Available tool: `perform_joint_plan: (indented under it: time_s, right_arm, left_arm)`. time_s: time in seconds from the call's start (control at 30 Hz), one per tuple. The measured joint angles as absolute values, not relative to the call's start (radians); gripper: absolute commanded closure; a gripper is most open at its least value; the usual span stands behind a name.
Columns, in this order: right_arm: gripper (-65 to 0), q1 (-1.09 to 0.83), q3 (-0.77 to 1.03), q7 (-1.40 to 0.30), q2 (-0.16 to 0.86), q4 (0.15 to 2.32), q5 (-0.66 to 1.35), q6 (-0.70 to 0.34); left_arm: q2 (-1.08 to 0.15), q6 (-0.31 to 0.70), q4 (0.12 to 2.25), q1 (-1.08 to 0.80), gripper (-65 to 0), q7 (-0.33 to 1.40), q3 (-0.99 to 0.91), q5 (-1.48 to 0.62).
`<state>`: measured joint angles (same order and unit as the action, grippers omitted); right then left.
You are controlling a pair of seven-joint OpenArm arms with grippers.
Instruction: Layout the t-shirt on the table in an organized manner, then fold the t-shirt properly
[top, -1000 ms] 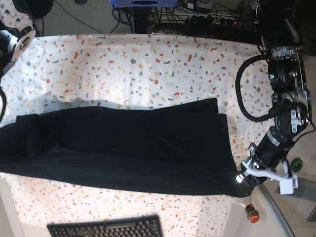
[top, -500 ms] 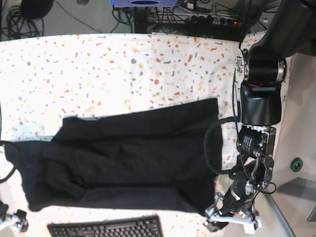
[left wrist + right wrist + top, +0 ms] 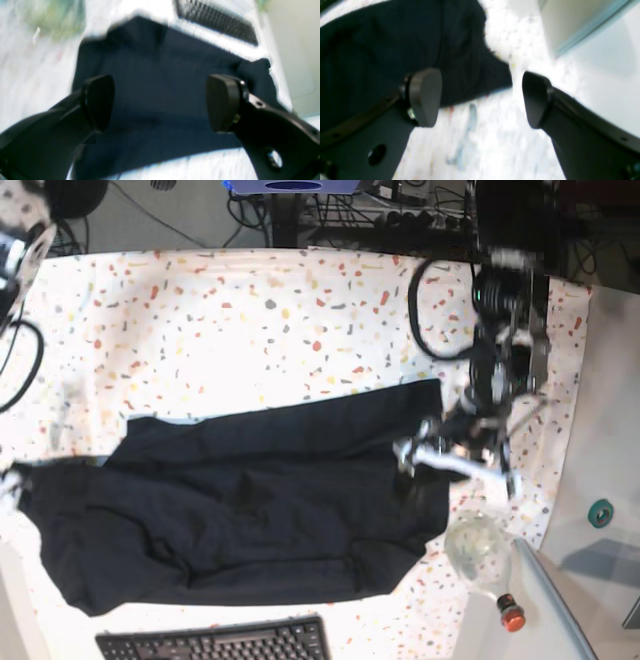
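The t-shirt [image 3: 240,510] lies spread but rumpled and unfolded on the table [image 3: 250,310], both grippers' fingers gaping, holding nothing

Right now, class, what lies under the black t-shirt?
Under the t-shirt lies the table, its speckled white cloth showing all around the shirt's edges. The shirt covers everything directly beneath it, so nothing else can be confirmed there.

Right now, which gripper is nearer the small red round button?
Left. Left gripper hovers over the black fabric t-shirt's end nearest the button; right gripper is at the opposite end.
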<state>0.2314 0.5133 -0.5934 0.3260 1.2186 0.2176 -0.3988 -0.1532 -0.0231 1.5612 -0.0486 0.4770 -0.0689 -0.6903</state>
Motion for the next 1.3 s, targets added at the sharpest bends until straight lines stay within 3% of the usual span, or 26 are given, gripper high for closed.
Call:
perform_joint_plan:
  time_s: [0.13,0.27,0.33,0.4,0.43,0.47,0.67,0.83,0.97,1.03,1.17,1.23,1.3]
  right_arm:
    - [-45.9,0.033,0.513,-0.599,0.227,1.464,0.233,-0.419]
    - [-42.3,-0.015,0.531,-0.596,0.191,1.483,0.226,-0.412]
    - [-29.6,-0.016,0.557,-0.596,0.164,1.465,0.229,-0.409]
    - [-11.3,-0.017,0.575,-0.597,0.150,1.448,0.229,-0.408]
    - [-0.8,-0.017,0.574,-0.596,0.152,1.437,0.230,-0.408]
    - [0.0,-0.016,0.573,-0.596,0.155,1.424,0.227,-0.408]
    - [0.0,0.002,0.570,-0.597,0.155,1.312,0.226,-0.405]
    - [0.0,0.125,0.572,-0.588,0.215,1.091,0.230,-0.408]
    - [0.0,0.219,0.575,-0.476,0.267,0.884,0.225,-0.400]
    - [-10.4,0.237,0.584,-0.443,0.266,0.840,0.226,-0.400]
    - [-45.3,0.297,0.718,-0.431,0.265,0.808,0.221,-0.400]
    - [-53.4,0.331,0.750,-0.420,0.279,0.807,0.221,-0.398]
    - [-55.1,0.352,0.753,-0.411,0.282,0.810,0.222,-0.397]
  left_arm:
    - [-0.151,-0.034,1.603,-0.213,-53.2,0.475,-0.120,-0.680]
    - [-0.145,-0.024,1.603,-0.216,-51.7,0.475,-0.056,-0.685]
    - [-0.118,-0.017,1.572,-0.168,-41.1,0.472,-0.020,-0.686]
    - [-0.101,-0.011,1.499,-0.115,-22.4,0.463,0.003,-0.688]
    - [-0.100,-0.011,1.455,-0.090,-9.9,0.461,0.012,-0.684]
    - [-0.100,-0.019,1.406,-0.068,0.0,0.460,0.017,-0.684]
    - [-0.109,-0.017,1.138,-0.006,0.0,0.331,0.025,-0.611]
    - [-0.136,0.005,1.177,-0.073,0.0,0.313,0.020,-0.537]
    - [-0.219,0.027,1.189,-0.133,0.0,0.273,0.015,-0.552]
    - [-0.245,0.023,1.191,-0.145,0.0,0.272,0.013,-0.550]
    - [-0.287,-0.010,1.303,-0.229,0.0,0.315,0.012,-0.545]
    - [-0.289,-0.032,1.411,-0.275,0.0,0.362,0.010,-0.557]
    - [-0.286,-0.021,1.531,-0.298,0.0,0.362,0.016,-0.612]
